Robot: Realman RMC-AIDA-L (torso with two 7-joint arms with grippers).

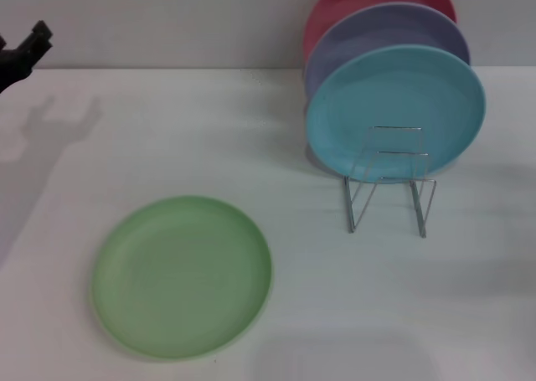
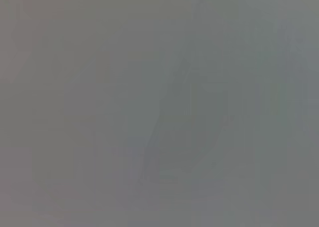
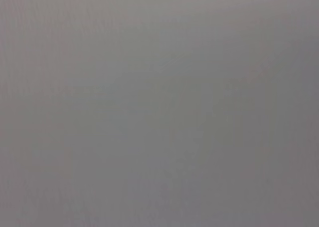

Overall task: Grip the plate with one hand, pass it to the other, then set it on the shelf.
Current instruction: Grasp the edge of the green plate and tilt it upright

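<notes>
Head view shows the light-green plate (image 1: 182,276) lying flat on the white table (image 1: 335,314), toward the robot's left and close to the near edge, with nothing touching it. Well apart from it, to the right and farther back, stands the wire dish rack (image 1: 390,180), its thin silver loops upright. Three plates stand on edge in it, one behind the other: a turquoise-blue plate (image 1: 394,113) in front, a lavender plate (image 1: 377,33) behind it, and a red plate (image 1: 360,0) at the back, only its upper rim showing. The front loops of the rack, on the near side of the turquoise-blue plate, hold no plate.

At the far left edge, up above the table and well away from the green plate, a dark piece of the left gripper (image 1: 25,50) pokes into view; too little of it shows to tell whether its jaws are apart or closed. Its shadow falls on the table just below it. The right gripper does not appear in the head view. Both wrist views show only a flat grey blur, with nothing to make out.
</notes>
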